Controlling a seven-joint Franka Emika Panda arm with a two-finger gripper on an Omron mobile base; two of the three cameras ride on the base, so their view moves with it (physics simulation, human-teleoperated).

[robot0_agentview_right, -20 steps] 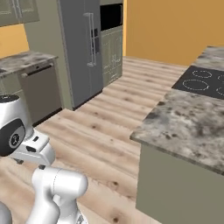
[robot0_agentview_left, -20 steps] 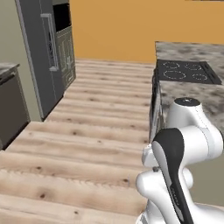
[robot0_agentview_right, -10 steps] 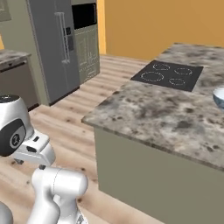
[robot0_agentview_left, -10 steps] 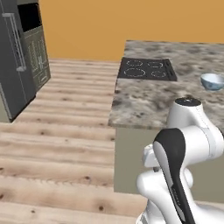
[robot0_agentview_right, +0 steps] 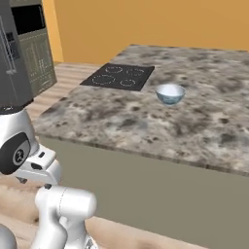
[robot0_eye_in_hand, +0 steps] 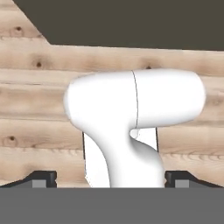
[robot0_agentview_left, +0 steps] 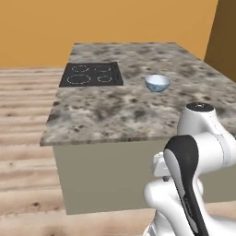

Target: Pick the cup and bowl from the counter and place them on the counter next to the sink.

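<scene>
The whole view has shifted since a second ago: the fridge and open floor have slid away and the island table (robot0_agentview_left: 115, 110) now sits square ahead, so it is the base that has driven, not the things. The bowl (robot0_agentview_left: 157, 83) has come into sight, standing on the table just right of the black stovetop (robot0_agentview_left: 91, 74), toward the far side; the right base view shows it (robot0_agentview_right: 170, 93) the same way. The cup and the sink are not yet to be seen. The end effector (robot0_eye_in_hand: 111, 178) hangs folded low, pointing at the wooden floor (robot0_eye_in_hand: 30, 109), fingers wide apart and empty. Judging by this, the approach is not yet done and the base must drive closer before the reach for the bowl.
</scene>
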